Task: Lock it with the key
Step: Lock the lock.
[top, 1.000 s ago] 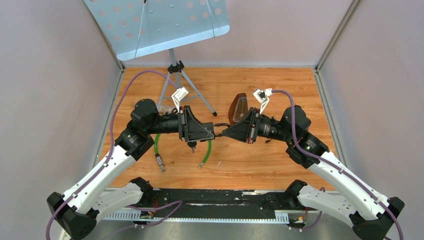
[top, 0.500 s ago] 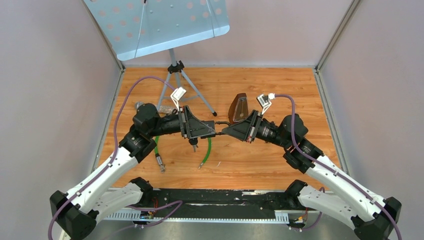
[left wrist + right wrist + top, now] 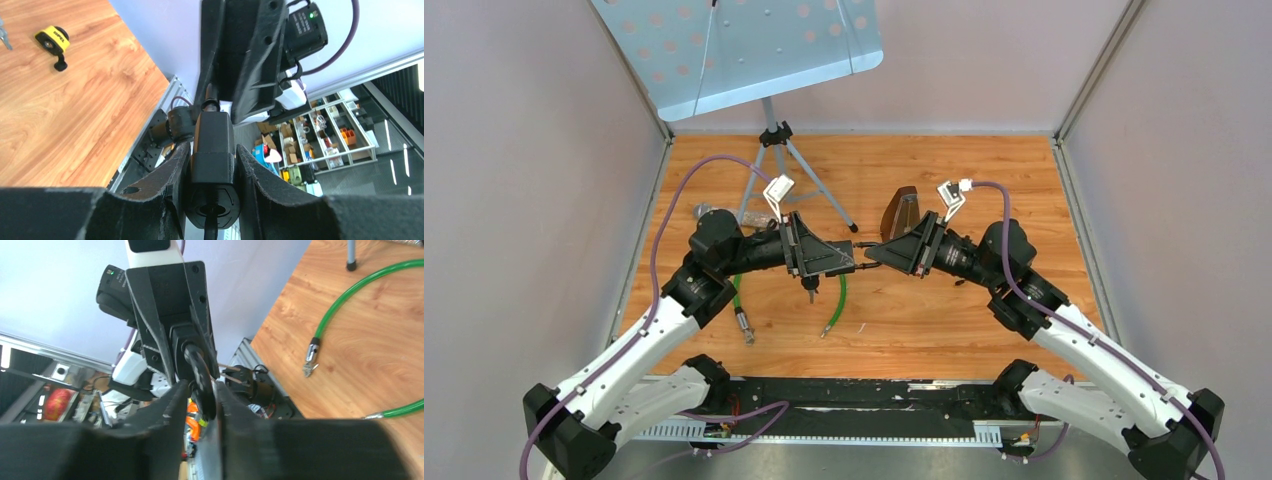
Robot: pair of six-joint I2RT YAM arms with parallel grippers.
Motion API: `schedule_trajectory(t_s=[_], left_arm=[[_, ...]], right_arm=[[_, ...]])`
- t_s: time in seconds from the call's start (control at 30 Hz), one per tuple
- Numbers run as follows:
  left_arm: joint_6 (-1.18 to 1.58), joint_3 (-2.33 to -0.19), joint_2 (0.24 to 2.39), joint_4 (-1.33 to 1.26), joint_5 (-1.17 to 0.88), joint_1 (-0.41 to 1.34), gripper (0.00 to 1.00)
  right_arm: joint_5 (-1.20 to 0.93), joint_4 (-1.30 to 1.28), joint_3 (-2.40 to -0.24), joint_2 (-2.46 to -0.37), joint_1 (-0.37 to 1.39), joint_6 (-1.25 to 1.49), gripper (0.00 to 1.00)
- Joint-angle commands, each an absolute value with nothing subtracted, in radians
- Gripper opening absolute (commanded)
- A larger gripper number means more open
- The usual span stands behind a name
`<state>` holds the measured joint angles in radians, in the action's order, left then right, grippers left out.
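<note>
My left gripper (image 3: 848, 263) is shut on the black lock body (image 3: 212, 172), which fills the gap between its fingers in the left wrist view. My right gripper (image 3: 873, 257) faces it tip to tip above the table's middle. In the right wrist view my right gripper (image 3: 201, 390) is opening around the key's black head (image 3: 204, 380), which points into the lock body (image 3: 186, 337). The key blade is hidden. A separate green cable (image 3: 838, 301) lies on the table.
A music stand's tripod (image 3: 775, 134) stands at the back left. A brown wooden object (image 3: 903, 209) sits behind the right gripper. A yellow and black object (image 3: 51, 39) and a small metal piece (image 3: 703, 212) lie on the wooden table (image 3: 984, 170).
Both grippers stayed at the lock. The meeting point crept slightly away from me, and the right wrist tilted.
</note>
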<state>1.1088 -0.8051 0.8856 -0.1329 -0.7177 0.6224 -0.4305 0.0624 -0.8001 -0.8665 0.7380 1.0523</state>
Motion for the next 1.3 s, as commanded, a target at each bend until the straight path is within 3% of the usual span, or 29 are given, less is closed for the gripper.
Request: schedule_trajectory(t_s=[0.0,0.1,0.3,0.6,0.8,0.87,0.93,0.97,1.27], left_arm=[[1.085,-0.841,0.870,-0.177,-0.721,0.635,0.00],[1.074,-0.853,0.871,-0.162,-0.720,0.633,0.00],[1.092,-0.861,0.875,-0.163,-0.729,0.620,0.00],[1.104,-0.880,0.888,-0.213,-0.797,0.614,0.00],[1.062,-0.904,0.890,-0.188,-0.840,0.614,0.00],[1.057,-0.908,0.892,-0.183,-0.846,0.614,0.00],[1.056,-0.910,0.893,-0.179,-0.849,0.614,0.00],[1.054,-0.911,0.897,-0.179,-0.852,0.614,0.00],[1.055,-0.893,0.938,-0.235,-0.892,0.615,0.00]], right_arm=[[-0.389,0.040,-0.846,-0.860,0.709,1.000,0.48],[-0.397,0.034,-0.834,-0.837,0.683,0.990,0.57],[-0.463,0.031,-0.825,-0.819,0.661,0.977,0.58],[-0.618,0.038,-0.827,-0.852,0.661,0.923,0.46],[-0.625,0.062,-0.801,-0.820,0.661,0.905,0.32],[-0.631,0.064,-0.801,-0.815,0.661,0.895,0.25],[-0.640,0.075,-0.799,-0.817,0.662,0.899,0.05],[-0.650,0.092,-0.795,-0.823,0.663,0.909,0.00],[-0.684,0.161,-0.788,-0.877,0.706,0.924,0.00]])
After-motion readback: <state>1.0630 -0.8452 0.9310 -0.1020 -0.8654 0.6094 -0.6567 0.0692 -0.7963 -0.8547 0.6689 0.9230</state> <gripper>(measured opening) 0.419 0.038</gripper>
